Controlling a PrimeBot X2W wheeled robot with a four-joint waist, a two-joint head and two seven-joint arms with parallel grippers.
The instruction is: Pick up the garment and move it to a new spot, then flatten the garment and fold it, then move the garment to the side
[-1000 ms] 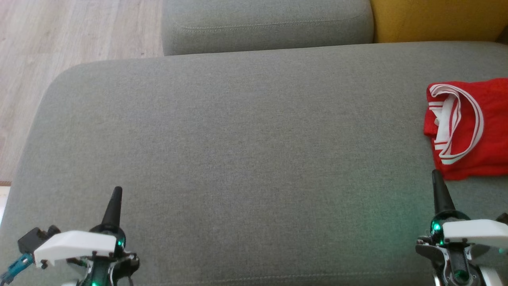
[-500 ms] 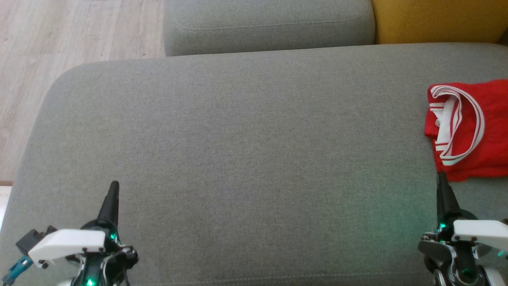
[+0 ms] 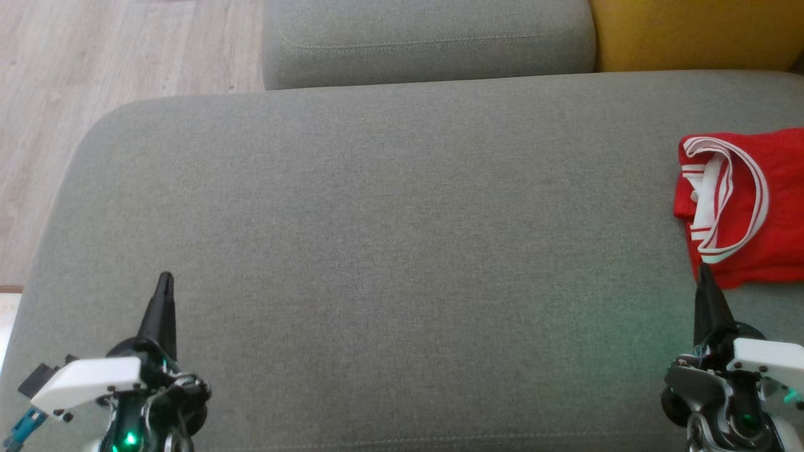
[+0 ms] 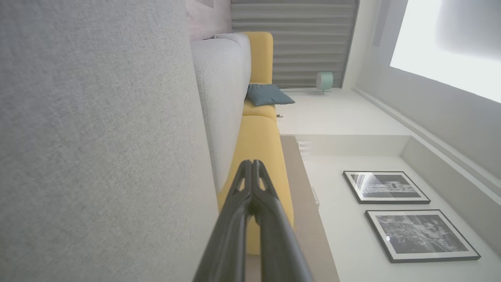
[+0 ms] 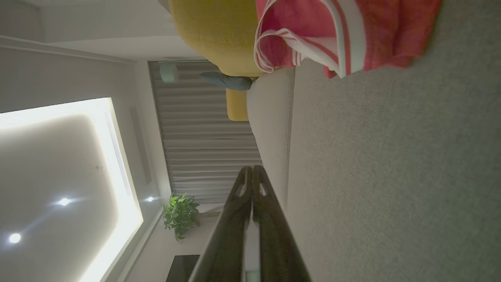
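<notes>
While its two dark fingers are pressed together into a single point, the left hand [image 3: 164, 281] hangs at the lower left of the head view over the grey seat cushion [image 3: 389, 251], holding nothing. Its own wrist view shows the same fingers [image 4: 235, 219] meeting at the tips with no gap.

The right hand [image 3: 704, 271], at the lower right, is likewise closed and empty. In the head view its tip appears just at the near hem of the garment [image 3: 763, 207]. The right wrist view shows bare grey cushion between the closed fingers [image 5: 270, 219] and the cloth, so the two are apart.

The garment is red with white striped trim and gathered into a compact bundle. It lies on the seat cushion at the far right edge of the head view, partly cut off by the frame and well apart from the left hand.

Beyond the seat cushion sits a grey back cushion [image 3: 427, 37], and beside that, to the right, a yellow cushion [image 3: 691, 31]. Pale wooden floor [image 3: 113, 94] shows off the seat cushion's left end.
</notes>
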